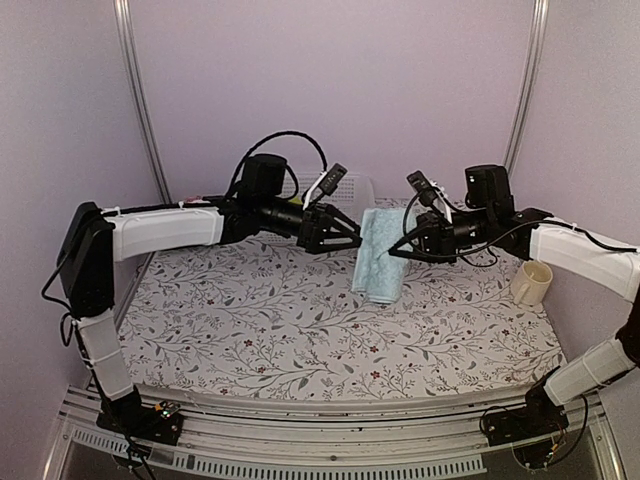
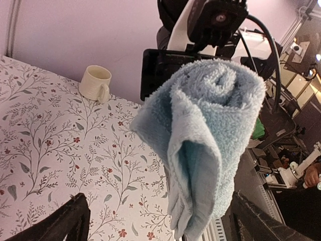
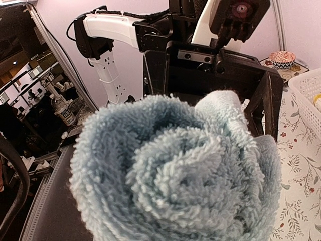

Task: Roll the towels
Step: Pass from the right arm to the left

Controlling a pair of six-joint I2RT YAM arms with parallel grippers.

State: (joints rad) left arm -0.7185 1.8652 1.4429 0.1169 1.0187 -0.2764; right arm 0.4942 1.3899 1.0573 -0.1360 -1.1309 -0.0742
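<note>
Right gripper [image 1: 400, 250] is clamped on one end of the light blue towel [image 1: 378, 258], which hangs loosely rolled in the air above the floral mat [image 1: 300, 330], with its loose tail drooping. Left gripper [image 1: 350, 236] sits just beside the roll's other end, jaws wide apart and gripping nothing. Both arms reach inward with forearms roughly level and wrists facing each other; a cream cup [image 1: 531, 282] stands at the mat's right edge.
</note>
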